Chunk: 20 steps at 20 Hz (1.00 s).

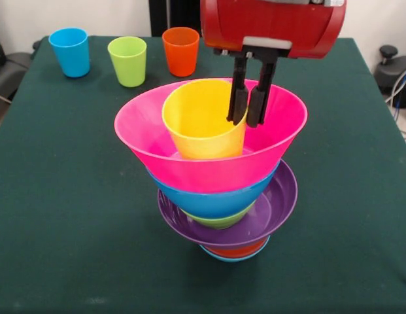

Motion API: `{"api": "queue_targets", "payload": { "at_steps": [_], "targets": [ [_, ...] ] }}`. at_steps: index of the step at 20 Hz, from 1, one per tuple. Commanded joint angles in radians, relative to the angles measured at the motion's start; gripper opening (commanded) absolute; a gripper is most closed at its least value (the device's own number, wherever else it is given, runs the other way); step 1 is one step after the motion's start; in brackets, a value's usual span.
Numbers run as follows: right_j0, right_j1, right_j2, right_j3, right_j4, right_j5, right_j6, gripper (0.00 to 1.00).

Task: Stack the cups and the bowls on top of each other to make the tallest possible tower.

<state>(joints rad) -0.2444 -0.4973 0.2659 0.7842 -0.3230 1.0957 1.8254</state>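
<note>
Tower (216, 196): mid-table, six bowls stacked, pink bowl (189, 167) on top, slightly askew.
Yellow cup (199, 124): upright inside the pink bowl, leaning a little left.
Gripper (248, 111): fingers narrow, pinching the yellow cup's right rim.
Left to do: blue cup (70, 52), green cup (128, 61), orange cup (180, 51), empty in a far-left row.

red arm coming down from above, black fingers (238, 98) vertical, nearly closed w/ narrow gap

Dark green table (52, 216); black chair (6, 72) beside its edge.
</note>
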Motion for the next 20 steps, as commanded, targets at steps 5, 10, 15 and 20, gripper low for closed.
{"api": "queue_targets", "payload": {
  "at_steps": [5,10,15,20],
  "targets": [
    [0.018,0.005,-0.005,0.009,0.023,0.098,0.056,0.0],
    [0.017,-0.014,-0.026,0.076,0.036,0.043,0.057,0.0],
    [0.026,-0.008,-0.038,0.07,0.044,0.044,0.06,0.0],
    [0.033,0.017,-0.039,0.018,0.042,0.07,0.058,0.0]
  ]
}}
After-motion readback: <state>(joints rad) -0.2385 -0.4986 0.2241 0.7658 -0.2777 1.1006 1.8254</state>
